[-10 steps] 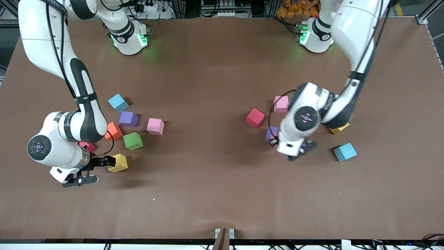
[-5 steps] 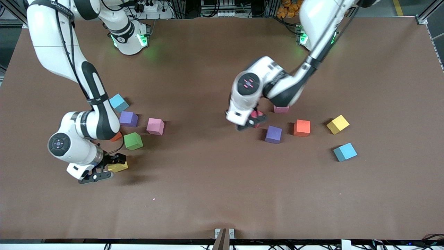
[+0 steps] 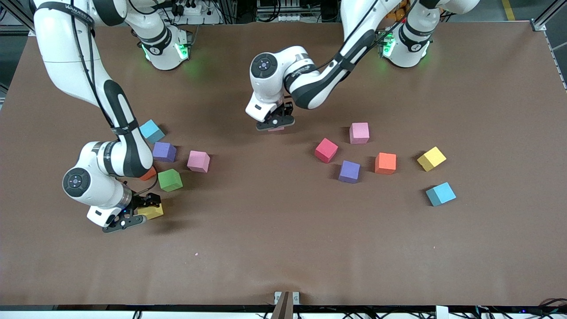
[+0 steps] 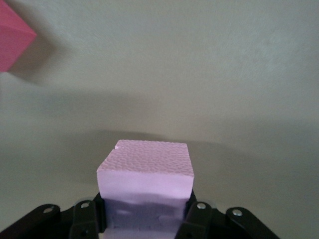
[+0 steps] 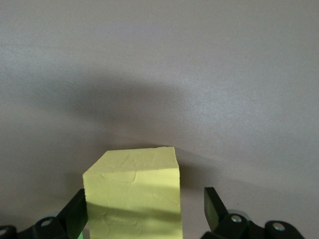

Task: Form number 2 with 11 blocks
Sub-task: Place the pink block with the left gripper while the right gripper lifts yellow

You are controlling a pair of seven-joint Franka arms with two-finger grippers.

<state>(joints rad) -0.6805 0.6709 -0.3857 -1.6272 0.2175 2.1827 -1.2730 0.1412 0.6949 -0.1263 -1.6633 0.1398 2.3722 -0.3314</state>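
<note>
My left gripper (image 3: 275,124) is shut on a pale pink block (image 3: 277,129) and holds it low over bare table between the two groups of blocks. In the left wrist view the block (image 4: 147,164) sits between the fingers of my left gripper (image 4: 144,214). My right gripper (image 3: 142,211) is open around a yellow block (image 3: 153,212) on the table. In the right wrist view the yellow block (image 5: 134,194) lies between the fingers of my right gripper (image 5: 144,209), against one finger and with a gap to the other. No digit is formed.
By my right arm lie light blue (image 3: 150,131), purple (image 3: 164,152), pink (image 3: 198,161), green (image 3: 170,180) and a half-hidden orange block (image 3: 149,174). Toward the left arm's end lie pink (image 3: 359,133), red (image 3: 326,150), purple (image 3: 349,172), orange (image 3: 385,163), yellow (image 3: 431,158) and light blue (image 3: 440,194).
My left arm swung with its block from over the blocks at its end to the table's middle. My right gripper moved in around the yellow block.
</note>
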